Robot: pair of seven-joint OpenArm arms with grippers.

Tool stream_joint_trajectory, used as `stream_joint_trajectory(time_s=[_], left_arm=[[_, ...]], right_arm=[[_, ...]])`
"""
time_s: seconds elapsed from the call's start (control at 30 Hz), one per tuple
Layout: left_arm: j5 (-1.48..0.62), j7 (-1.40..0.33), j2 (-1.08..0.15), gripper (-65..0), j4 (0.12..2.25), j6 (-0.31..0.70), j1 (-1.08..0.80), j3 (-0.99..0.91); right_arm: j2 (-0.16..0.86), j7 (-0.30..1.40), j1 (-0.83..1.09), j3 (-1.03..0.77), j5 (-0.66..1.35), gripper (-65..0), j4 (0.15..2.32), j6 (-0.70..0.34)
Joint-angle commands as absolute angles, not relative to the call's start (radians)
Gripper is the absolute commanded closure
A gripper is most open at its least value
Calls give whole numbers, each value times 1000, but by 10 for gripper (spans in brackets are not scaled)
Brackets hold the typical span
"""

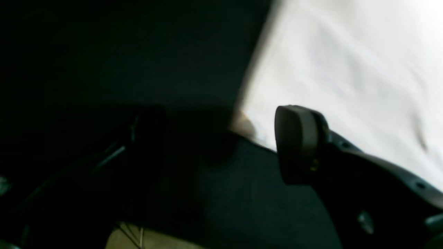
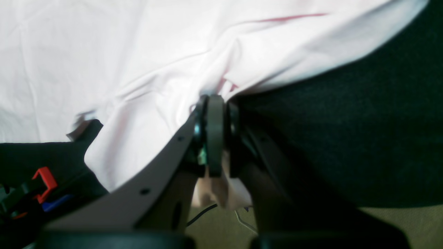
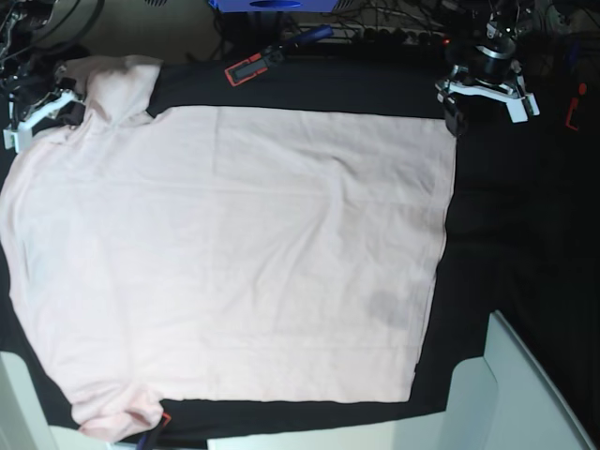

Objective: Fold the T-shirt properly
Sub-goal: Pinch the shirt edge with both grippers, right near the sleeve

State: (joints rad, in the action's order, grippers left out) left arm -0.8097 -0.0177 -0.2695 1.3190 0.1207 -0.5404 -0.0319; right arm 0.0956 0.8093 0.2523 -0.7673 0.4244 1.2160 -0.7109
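Note:
The pale pink T-shirt [image 3: 234, 253] lies spread flat, plain side up, on the black table cloth [image 3: 506, 234]. My right gripper [image 2: 214, 138] is shut on a bunched fold of the T-shirt [image 2: 138, 52]; a bit of fabric hangs out below the fingers. In the base view it sits at the far left corner [image 3: 67, 105], beside the raised sleeve [image 3: 122, 84]. My left gripper [image 1: 225, 138] is open, its jaws wide apart on either side of the T-shirt's corner [image 1: 244, 124], low over the cloth. In the base view it is at the shirt's far right corner [image 3: 453, 117].
A red and black tool [image 3: 253, 66] lies on the cloth behind the shirt, with a blue box [image 3: 272, 5] and cables beyond it. White panels [image 3: 525, 394] stand at the near right edge. A red clip [image 2: 43, 178] shows by the right arm.

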Motion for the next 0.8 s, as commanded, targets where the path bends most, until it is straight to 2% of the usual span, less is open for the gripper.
stream_joint_trajectory(time_s=[0.0,0.77], left_arm=[[-811,-12,-278,-480,1328,127,-547,-39],[-809,-12,-275,-475,1293,127,-453,110]], right_arm=[[101,845,259,-766,383,0,1214,-698],[101,845,259,-766,383,0,1214,-698]])
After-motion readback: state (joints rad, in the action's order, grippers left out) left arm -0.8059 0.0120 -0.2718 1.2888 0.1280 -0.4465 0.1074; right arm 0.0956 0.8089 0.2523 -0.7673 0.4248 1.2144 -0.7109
